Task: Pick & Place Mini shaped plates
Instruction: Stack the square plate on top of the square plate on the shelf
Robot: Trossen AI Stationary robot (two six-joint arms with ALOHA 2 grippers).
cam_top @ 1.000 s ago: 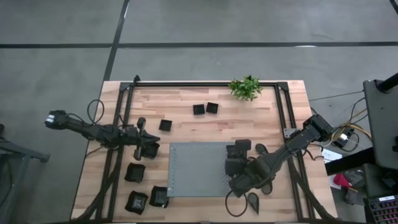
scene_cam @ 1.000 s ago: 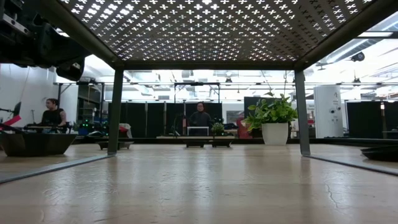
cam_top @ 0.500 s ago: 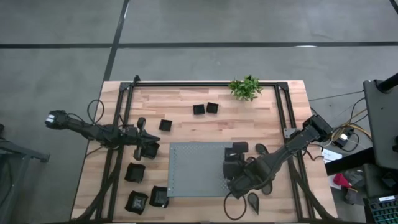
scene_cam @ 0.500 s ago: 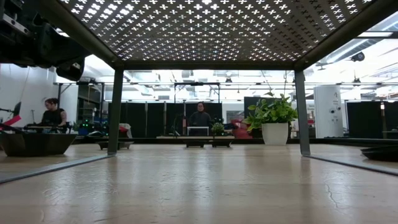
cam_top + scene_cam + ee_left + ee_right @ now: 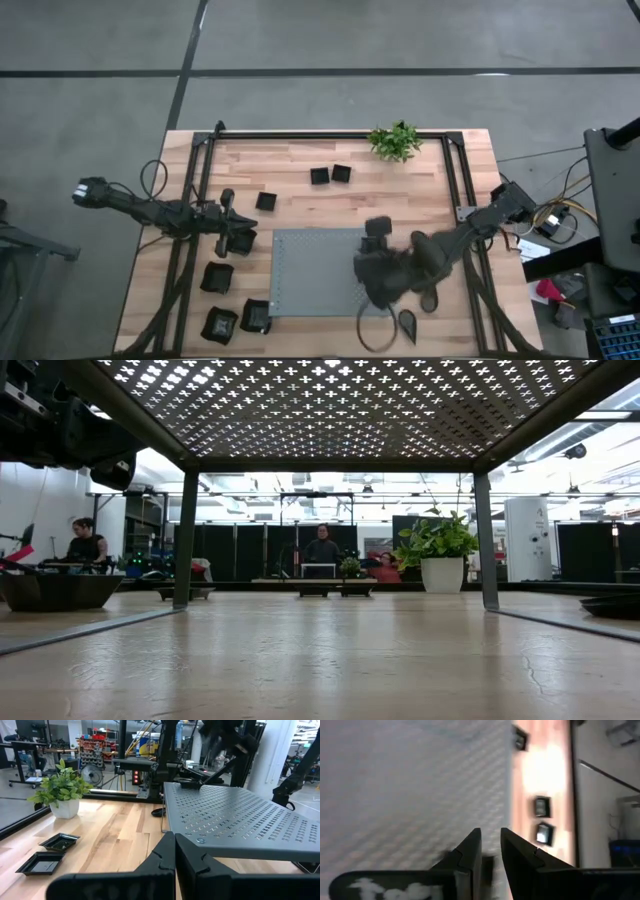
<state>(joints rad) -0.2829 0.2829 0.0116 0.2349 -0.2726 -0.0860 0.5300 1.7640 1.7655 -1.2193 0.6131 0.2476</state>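
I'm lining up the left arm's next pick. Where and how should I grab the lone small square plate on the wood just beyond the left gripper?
Grip the small square plate by its raised rim, probably on the edge nearest the left gripper. Come straight down with one finger inside the wall and one outside. The plate lies flat and low on the table, so a sideways approach would likely find nothing to pinch.

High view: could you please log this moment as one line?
right claw: over right side of metal stand | left claw: shut, empty, by stand's left edge | plates: several on wood
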